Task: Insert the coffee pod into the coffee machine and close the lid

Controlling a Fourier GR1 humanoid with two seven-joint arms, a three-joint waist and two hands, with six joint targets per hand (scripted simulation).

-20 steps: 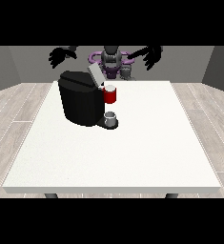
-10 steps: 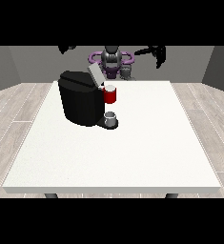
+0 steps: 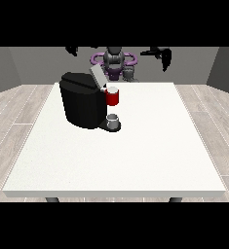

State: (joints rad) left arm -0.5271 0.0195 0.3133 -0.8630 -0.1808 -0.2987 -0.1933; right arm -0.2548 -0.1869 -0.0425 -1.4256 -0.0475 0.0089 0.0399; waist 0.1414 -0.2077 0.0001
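While the lid (image 3: 96, 76) of the coffee machine (image 3: 84, 102) is raised for loading, a grey thing (image 3: 113, 118) is seen at its base; both hands' finger positions cannot be told.

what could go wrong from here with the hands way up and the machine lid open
1. Both hands, one at the view's left and one at the view's right, are raised behind the table's far edge, so they have a long way down; a wide swing might clip the machine.
2. The lid stands tilted open, so a descending hand could knock it shut too early.
3. A small red thing stands beside the machine; a low sweep might tip it over.
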